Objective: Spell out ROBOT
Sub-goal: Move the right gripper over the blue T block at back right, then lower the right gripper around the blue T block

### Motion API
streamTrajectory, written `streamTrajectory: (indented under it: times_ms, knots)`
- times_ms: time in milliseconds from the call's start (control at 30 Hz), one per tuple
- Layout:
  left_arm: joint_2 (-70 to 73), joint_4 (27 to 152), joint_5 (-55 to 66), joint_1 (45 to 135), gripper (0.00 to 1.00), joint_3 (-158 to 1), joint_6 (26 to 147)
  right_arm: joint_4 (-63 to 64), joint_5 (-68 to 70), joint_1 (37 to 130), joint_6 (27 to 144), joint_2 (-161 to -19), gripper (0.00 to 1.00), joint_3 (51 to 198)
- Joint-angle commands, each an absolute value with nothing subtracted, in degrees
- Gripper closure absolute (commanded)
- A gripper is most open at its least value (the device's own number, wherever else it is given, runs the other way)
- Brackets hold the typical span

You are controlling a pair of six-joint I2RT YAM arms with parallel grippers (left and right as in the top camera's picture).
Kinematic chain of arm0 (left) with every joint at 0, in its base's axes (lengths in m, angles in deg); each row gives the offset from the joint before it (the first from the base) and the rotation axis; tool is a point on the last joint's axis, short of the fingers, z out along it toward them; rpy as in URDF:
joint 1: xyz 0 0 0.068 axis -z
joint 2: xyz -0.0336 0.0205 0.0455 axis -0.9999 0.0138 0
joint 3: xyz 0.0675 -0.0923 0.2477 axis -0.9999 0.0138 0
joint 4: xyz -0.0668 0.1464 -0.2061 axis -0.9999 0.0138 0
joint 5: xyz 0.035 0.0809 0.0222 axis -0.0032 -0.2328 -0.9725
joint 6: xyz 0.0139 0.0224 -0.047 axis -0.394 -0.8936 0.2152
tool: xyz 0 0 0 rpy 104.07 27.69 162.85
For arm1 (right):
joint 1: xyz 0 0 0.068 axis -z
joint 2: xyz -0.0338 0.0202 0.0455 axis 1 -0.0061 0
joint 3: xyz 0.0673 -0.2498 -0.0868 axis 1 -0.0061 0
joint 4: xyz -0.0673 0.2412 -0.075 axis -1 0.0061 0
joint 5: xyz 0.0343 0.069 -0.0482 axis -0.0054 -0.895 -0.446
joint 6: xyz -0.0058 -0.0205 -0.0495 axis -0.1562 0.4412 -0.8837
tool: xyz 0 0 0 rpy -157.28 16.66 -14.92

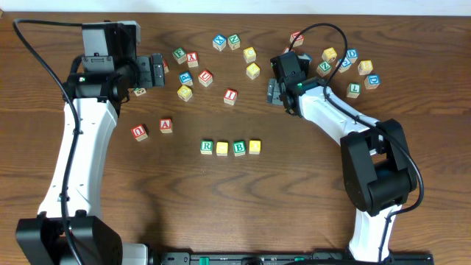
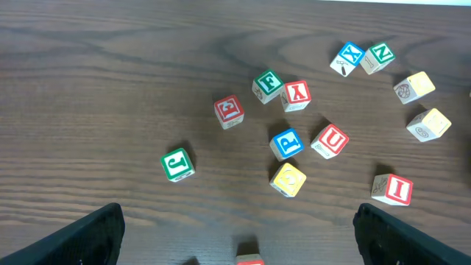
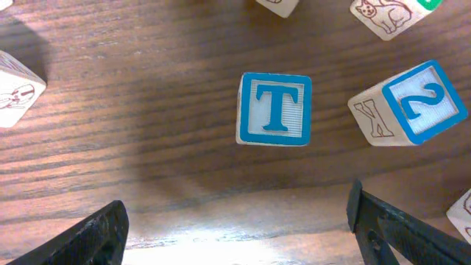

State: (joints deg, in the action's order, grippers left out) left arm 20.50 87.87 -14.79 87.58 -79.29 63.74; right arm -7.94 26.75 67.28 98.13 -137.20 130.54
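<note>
Black fingertips (image 3: 88, 235) of the right gripper (image 3: 239, 224) frame the bottom of its wrist view. They are spread wide with nothing between them, so this claw holds nothing. Just beyond, at twelve o'clock, the blue T cube (image 3: 274, 109) lies on the table (image 3: 147, 147), letter up, touching neither finger. A skewed blue 2 cube (image 3: 412, 103) sits at its three o'clock, near but apart. A cat-drawing cube (image 3: 386, 15) lies at one o'clock and another drawn cube (image 3: 15, 88) at nine o'clock. The left gripper (image 2: 239, 224) also gapes fully and is empty. Only the top of a red-rimmed cube (image 2: 250, 259) peeps in at six o'clock between its fingers, clear of both. Farther out at twelve o'clock come a yellow-topped cube (image 2: 288, 179), then a blue P cube (image 2: 286, 143) beside a red U cube (image 2: 330, 140). A green J cube (image 2: 177, 163) lies at ten o'clock and a red I cube (image 2: 394, 189) at two o'clock. From overhead, mid-table, the green R cube (image 1: 207, 146), first yellow cube (image 1: 222, 148), green B cube (image 1: 239, 147) and second yellow cube (image 1: 255, 146) stand in a row from nine to three o'clock, just beside one another. The right gripper hangs at about one o'clock from that row, well apart. The T cube cannot be picked out from above.
</note>
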Motion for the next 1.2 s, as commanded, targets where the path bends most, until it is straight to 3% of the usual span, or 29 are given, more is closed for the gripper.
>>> streamTrajectory:
  times_ms: [0,500,1167]
  knots:
    - [19.6,87.9,-14.0,87.5,0.02,-80.0,63.4,-8.2,27.6,67.2,99.2,-136.6,0.08,132.0]
    - [19.6,87.9,-14.0,87.5,0.02,-80.0,63.4,2.1,23.8,71.7,95.3,-136.6,0.11,143.5]
    - [19.6,87.9,-14.0,87.5,0.02,-80.0,63.4,3.3,18.0,73.4,91.9,-142.9,0.14,144.0]
